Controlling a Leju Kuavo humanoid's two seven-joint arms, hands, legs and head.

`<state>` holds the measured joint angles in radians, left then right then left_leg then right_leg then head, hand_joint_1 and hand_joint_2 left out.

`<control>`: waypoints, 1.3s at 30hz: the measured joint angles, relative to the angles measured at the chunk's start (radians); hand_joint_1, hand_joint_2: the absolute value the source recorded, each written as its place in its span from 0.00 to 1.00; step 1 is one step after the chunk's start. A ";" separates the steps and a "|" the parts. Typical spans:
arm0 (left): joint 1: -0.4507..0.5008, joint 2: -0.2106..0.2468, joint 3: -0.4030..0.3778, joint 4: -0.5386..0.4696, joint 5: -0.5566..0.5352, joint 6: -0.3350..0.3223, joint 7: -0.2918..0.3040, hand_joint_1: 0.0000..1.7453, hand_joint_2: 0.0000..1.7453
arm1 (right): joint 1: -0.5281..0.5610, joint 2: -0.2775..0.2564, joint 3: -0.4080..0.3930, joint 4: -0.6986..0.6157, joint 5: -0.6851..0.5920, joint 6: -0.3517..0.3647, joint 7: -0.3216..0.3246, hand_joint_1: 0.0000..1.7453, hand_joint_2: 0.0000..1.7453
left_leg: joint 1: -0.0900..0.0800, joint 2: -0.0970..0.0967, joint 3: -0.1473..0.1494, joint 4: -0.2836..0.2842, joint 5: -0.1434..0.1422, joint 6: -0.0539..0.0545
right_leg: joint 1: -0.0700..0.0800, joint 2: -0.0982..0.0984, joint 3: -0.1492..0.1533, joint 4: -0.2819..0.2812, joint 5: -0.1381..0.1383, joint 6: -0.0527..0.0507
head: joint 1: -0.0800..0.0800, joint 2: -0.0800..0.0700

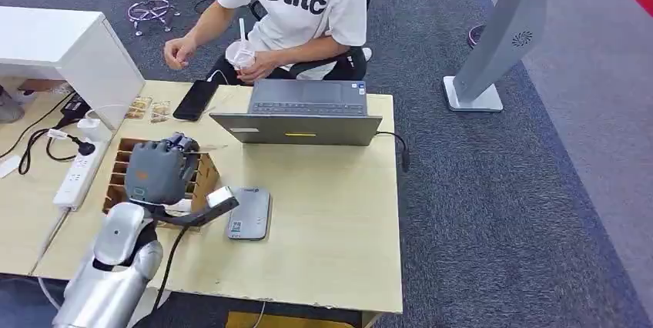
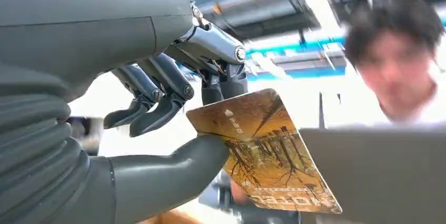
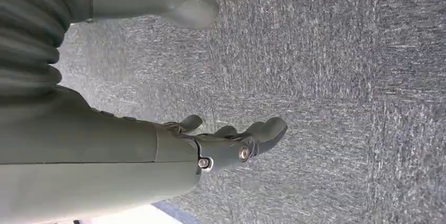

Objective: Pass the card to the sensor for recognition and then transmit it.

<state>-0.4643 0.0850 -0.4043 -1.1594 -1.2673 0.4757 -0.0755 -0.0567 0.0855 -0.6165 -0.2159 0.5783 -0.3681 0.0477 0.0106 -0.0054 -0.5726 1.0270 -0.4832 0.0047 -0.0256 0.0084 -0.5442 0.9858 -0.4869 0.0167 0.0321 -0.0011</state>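
Card [image 2: 263, 150] pinched in left hand [image 1: 158, 170], lifted over wooden rack [image 1: 202, 182] near table's left edge; sensor [image 1: 249, 213] pass and handover pending.

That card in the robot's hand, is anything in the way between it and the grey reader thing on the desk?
Nothing visible is. The left hand pinches the card above the wooden slotted box, and the grey sensor pad lies flat on the table just beside that box, its top uncovered. The laptop stands farther back.
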 joint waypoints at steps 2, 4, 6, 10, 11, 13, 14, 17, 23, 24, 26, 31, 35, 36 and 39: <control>-0.008 0.014 0.023 -0.039 0.005 0.006 -0.003 1.00 1.00 | 0.000 0.001 -0.001 0.000 0.006 0.000 0.000 0.00 1.00 | 0.000 0.000 0.000 0.000 0.000 0.000 | 0.000 0.000 0.000 0.000 0.000 0.000 | 0.000 0.000; -0.017 0.031 0.052 -0.075 0.006 0.012 -0.015 1.00 1.00 | 0.000 0.002 -0.004 0.000 0.009 0.000 0.000 0.00 1.00 | 0.000 0.000 0.000 0.000 0.000 0.000 | 0.000 0.000 0.000 0.000 0.000 0.000 | 0.000 0.000; -0.022 0.048 0.076 -0.104 -0.003 0.021 -0.018 1.00 1.00 | 0.000 0.002 -0.009 0.000 0.013 0.000 0.000 0.00 1.00 | 0.000 0.000 0.000 0.000 0.000 0.000 | 0.000 0.000 0.000 0.000 0.000 0.000 | 0.000 0.000; -0.034 0.089 0.124 -0.139 -0.046 0.050 -0.015 1.00 1.00 | -0.001 0.003 -0.019 0.000 0.019 -0.003 0.002 0.00 1.00 | 0.000 0.000 0.000 0.000 0.000 0.000 | 0.000 0.000 0.000 0.000 0.000 0.000 | 0.000 0.000; -0.036 0.095 0.135 -0.145 -0.037 0.048 -0.016 1.00 1.00 | -0.001 0.003 -0.020 0.000 0.020 -0.005 0.002 0.00 1.00 | 0.000 0.000 0.000 0.000 0.000 0.000 | 0.000 0.000 0.000 0.000 0.000 0.000 | 0.000 0.000; -0.041 0.104 0.154 -0.153 -0.008 0.045 -0.025 1.00 1.00 | -0.001 0.003 -0.024 0.000 0.023 -0.006 0.002 0.00 1.00 | 0.000 0.000 0.000 0.000 0.000 0.000 | 0.000 0.000 0.000 0.000 0.000 0.000 | 0.000 0.000; -0.042 0.105 0.162 -0.158 0.001 0.043 -0.034 1.00 1.00 | -0.001 0.003 -0.025 0.000 0.025 -0.006 0.002 0.00 1.00 | 0.000 0.000 0.000 0.000 0.000 0.000 | 0.000 0.000 0.000 0.000 0.000 0.000 | 0.000 0.000; -0.042 0.109 0.167 -0.176 -0.011 0.045 -0.048 1.00 1.00 | -0.001 0.003 -0.027 0.000 0.029 -0.007 0.002 0.00 1.00 | 0.000 0.000 0.000 0.000 0.000 0.000 | 0.000 0.000 0.000 0.000 0.000 0.000 | 0.000 0.000; -0.037 0.102 0.166 -0.196 -0.033 0.059 -0.048 1.00 1.00 | -0.002 0.008 -0.038 0.000 0.029 -0.007 0.002 0.00 1.00 | 0.000 0.000 0.000 0.000 0.000 0.000 | 0.000 0.000 0.000 0.000 0.000 0.000 | 0.000 0.000; -0.035 0.099 0.166 -0.199 -0.035 0.062 -0.048 0.20 1.00 | -0.002 0.008 -0.040 0.000 0.029 -0.007 0.002 0.00 1.00 | 0.000 0.000 0.000 0.000 0.000 0.000 | 0.000 0.000 0.000 0.000 0.000 0.000 | 0.000 0.000; -0.030 0.093 0.166 -0.205 -0.037 0.070 -0.048 0.00 1.00 | -0.003 0.008 -0.042 0.000 0.029 -0.008 0.002 0.00 1.00 | 0.000 0.000 0.000 0.000 0.000 0.000 | 0.000 0.000 0.000 0.000 0.000 0.000 | 0.000 0.000; -0.018 0.075 0.166 -0.227 -0.044 0.105 -0.047 0.00 1.00 | -0.005 0.008 -0.046 0.000 0.030 -0.009 0.006 0.00 1.00 | 0.000 0.000 0.000 0.000 0.000 0.000 | 0.000 0.000 0.000 0.000 0.000 0.000 | 0.000 0.000; -0.007 0.064 0.166 -0.238 -0.042 0.121 -0.038 0.00 1.00 | -0.006 0.008 -0.050 0.000 0.030 -0.009 0.006 0.00 1.00 | 0.000 0.000 0.000 0.000 0.000 0.000 | 0.000 0.000 0.000 0.000 0.000 0.000 | 0.000 0.000; -0.003 0.062 0.166 -0.240 -0.041 0.123 -0.037 0.00 1.00 | -0.006 0.008 -0.050 0.000 0.030 -0.009 0.006 0.00 1.00 | 0.000 0.000 0.000 0.000 0.000 0.000 | 0.000 0.000 0.000 0.000 0.000 0.000 | 0.000 0.000; 0.016 0.059 0.166 -0.254 -0.037 0.142 -0.036 0.00 1.00 | -0.006 0.008 -0.052 0.000 0.030 -0.009 0.006 0.00 1.00 | 0.000 0.000 0.000 0.000 0.000 0.000 | 0.000 0.000 0.000 0.000 0.000 0.000 | 0.000 0.000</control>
<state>-0.4485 0.1438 -0.2388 -1.4134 -1.3043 0.6176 -0.1110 -0.0626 0.0938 -0.6687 -0.2155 0.6085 -0.3773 0.0538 0.0104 -0.0052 -0.5726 1.0272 -0.4832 0.0047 -0.0258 0.0085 -0.5443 0.9857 -0.4870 0.0168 0.0320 -0.0011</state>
